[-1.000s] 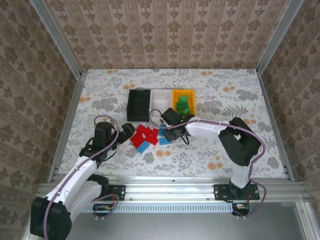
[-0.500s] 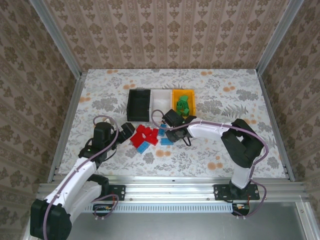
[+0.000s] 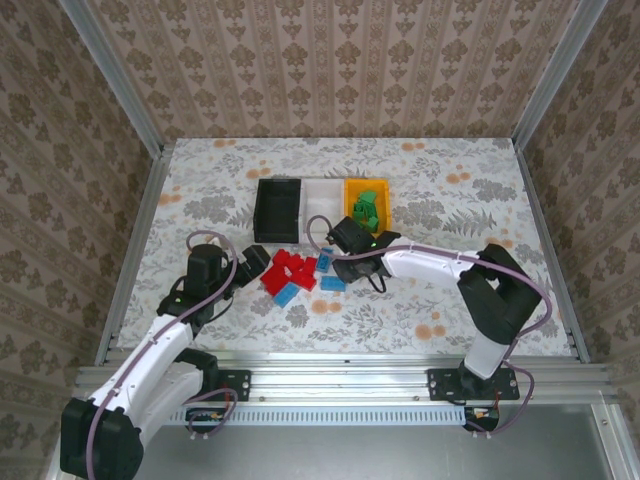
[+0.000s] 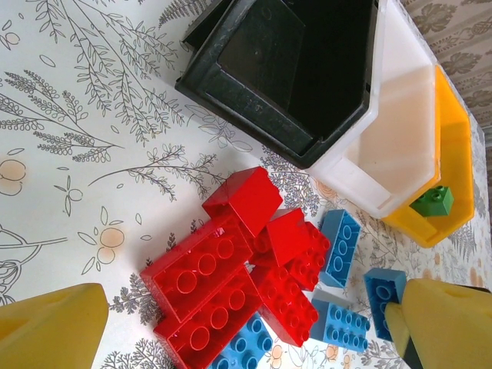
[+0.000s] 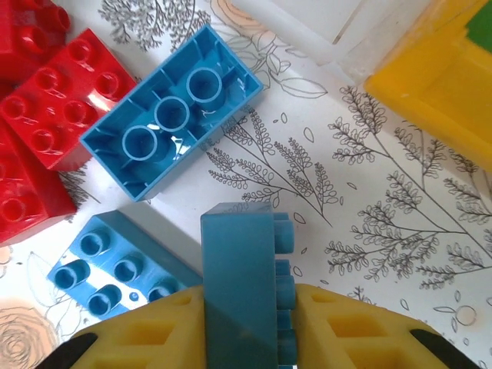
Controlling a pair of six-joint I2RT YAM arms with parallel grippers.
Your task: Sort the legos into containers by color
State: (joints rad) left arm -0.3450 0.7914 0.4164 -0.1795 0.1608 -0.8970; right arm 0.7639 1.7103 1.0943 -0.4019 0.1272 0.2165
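Observation:
Several red legos [image 3: 290, 270] lie heaped at mid-table with blue ones [image 3: 333, 283] beside them. My right gripper [image 3: 345, 262] is shut on a blue brick [image 5: 238, 277], held on edge just above the cloth, studs facing right. Below it lie an upturned blue brick [image 5: 173, 119] and a studs-up one [image 5: 115, 265]. My left gripper [image 4: 246, 330] hangs open over the red pile [image 4: 207, 284], its yellow fingers [image 4: 50, 323] wide apart. Behind stand the black bin [image 3: 278, 210], white bin [image 3: 322, 200] and orange-yellow bin [image 3: 366, 225], which holds green bricks [image 3: 366, 208].
The three bins sit side by side, touching, just behind the pile. The black bin [image 4: 292, 69] and white bin [image 4: 392, 146] look empty inside. A green brick [image 4: 434, 201] lies in the orange-yellow bin [image 4: 450, 177]. Flowered cloth stretches free left and right; walls enclose the table.
My right gripper has lifted the blue brick slightly up and to the right, and its elbow has swung right. The left arm has barely moved.

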